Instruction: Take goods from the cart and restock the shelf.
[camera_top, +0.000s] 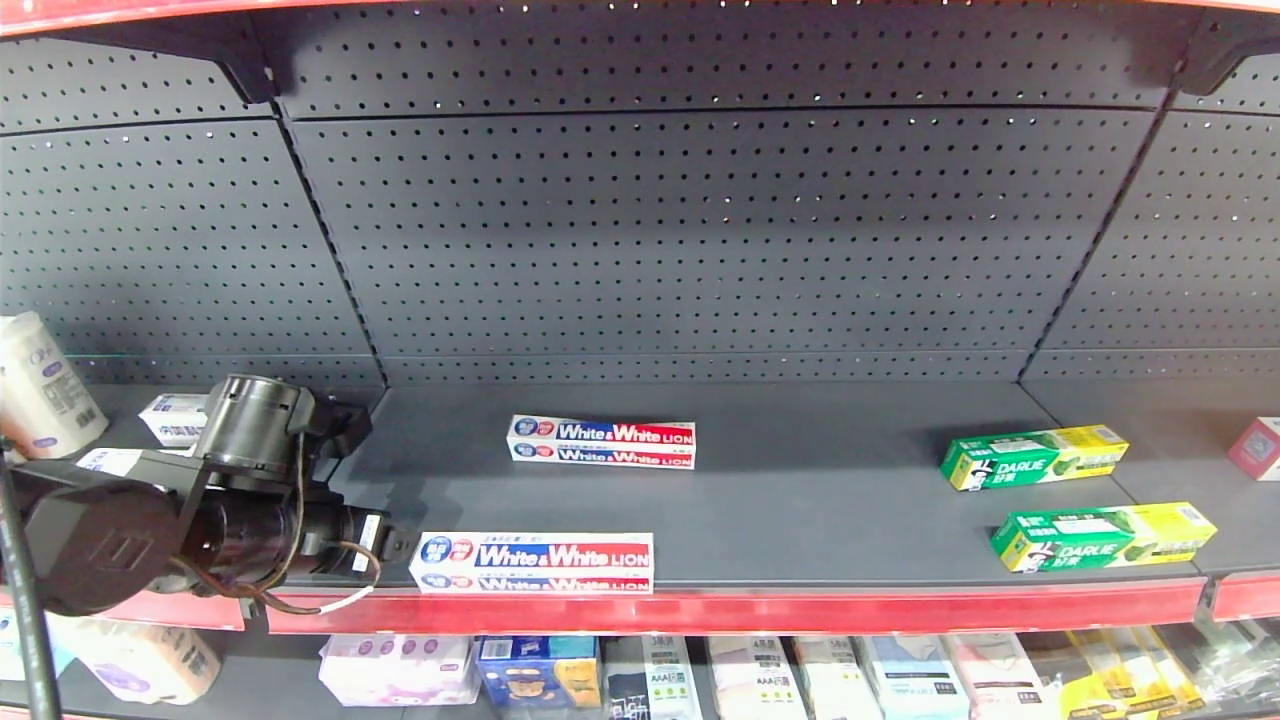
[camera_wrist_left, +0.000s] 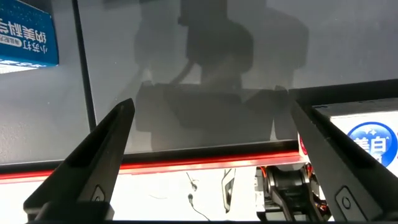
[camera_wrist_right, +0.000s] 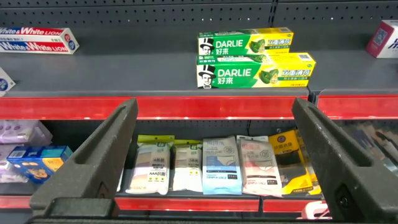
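Left wrist view: toothpaste box (camera_wrist_left: 367, 140) just beside left gripper (camera_wrist_left: 210, 106)

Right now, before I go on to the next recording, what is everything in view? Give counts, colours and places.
white-and-red toothpaste boxes: two, white, red and blue, shelf middle; one at the front edge, one farther back.
green toothpaste boxes: two, green and yellow, shelf right, one behind the other.
small pink box: one, pink, shelf far right.
bottle: one, white, shelf far left.
small white boxes: at least two, white, shelf left.
packets: many, mixed colours, lower shelf.
shelf: one, dark grey, red front edge.
left hand: open, empty, beside the front white-and-red box.
right hand: open, empty, facing the shelf front.
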